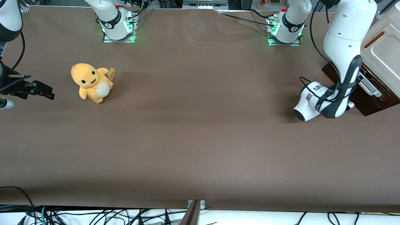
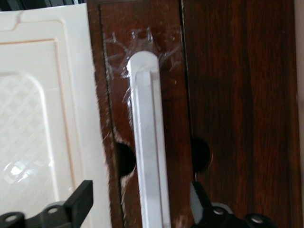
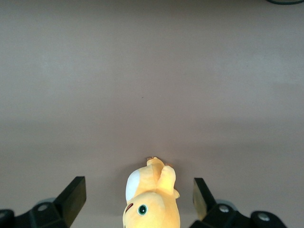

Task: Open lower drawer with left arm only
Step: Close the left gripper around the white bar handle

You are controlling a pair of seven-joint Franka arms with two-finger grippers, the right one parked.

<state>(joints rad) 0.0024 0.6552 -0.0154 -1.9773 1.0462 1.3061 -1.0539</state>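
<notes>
1. closest to the front camera we see only the brown table cover [image 1: 200, 140], matte and faintly creased; a plush yellow toy [image 1: 91, 82] sits toward the parked arm's end.
2. toward the working arm's end, the left arm [image 1: 342, 59], glossy white with dark bands, bends down in front of the cabinet.
3. its gripper [image 2: 142, 202] is spread wide, holding nothing, black fingers [image 2: 80, 194] straddling the pale bar handle [image 2: 149, 152] without touching it (seen from the left wrist).
4. the lower drawer [image 2: 175, 71], dark reddish wood with a visible grain, looks closed; its handle is a smooth, rounded-end bar. the cream panel [image 2: 42, 118] lies beside it.
5. we judge the step to be the approach to the handle: next, advance, clamp onto the bar, then pull straight out.
</notes>
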